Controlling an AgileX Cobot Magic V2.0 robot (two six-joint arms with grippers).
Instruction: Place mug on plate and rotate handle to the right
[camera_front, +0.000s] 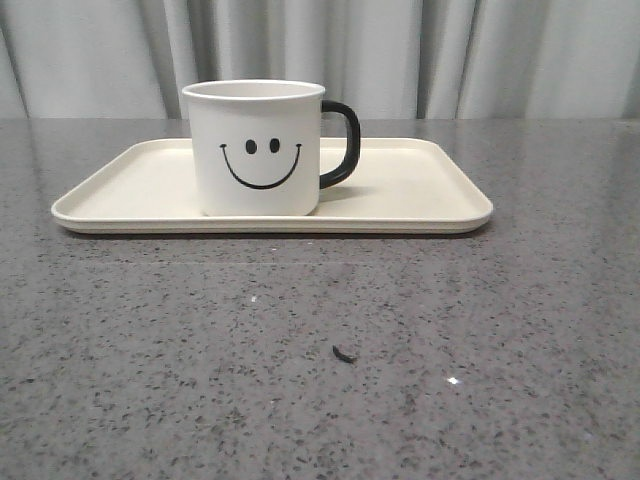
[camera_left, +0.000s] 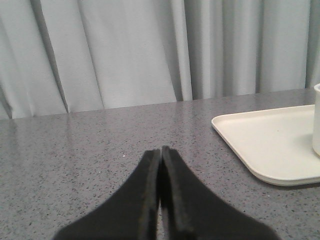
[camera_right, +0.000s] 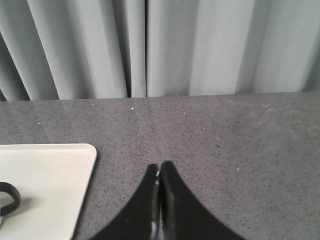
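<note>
**Listener:** Where is the mug right now?

**Operator:** I see the mug (camera_front: 257, 148) standing upright on the plate (camera_front: 420, 190), a little left of the plate's middle. It is white, with a black smiley face turned toward my front camera. Its handle (camera_front: 343, 143) sticks out to the right side. The plate lies flat on the grey speckled table (camera_front: 300, 360), toward the far edge, with its long side running left to right. Pale curtains (camera_front: 500, 55) hang behind the far edge.

**Listener:** And the two grippers?

**Operator:** The left gripper (camera_left: 160, 152) hangs over bare tabletop to the left of the plate, its two black fingers pressed together with nothing between them. From its camera I catch the plate's left end and a sliver of the mug. The right gripper (camera_right: 159, 169) sits over the table to the right of the plate, fingers likewise closed tight and empty. Its camera shows the plate's corner and a bit of the black handle.

**Listener:** Anything else on the table?

**Operator:** One small dark speck (camera_front: 344, 354) near the front edge.
</note>
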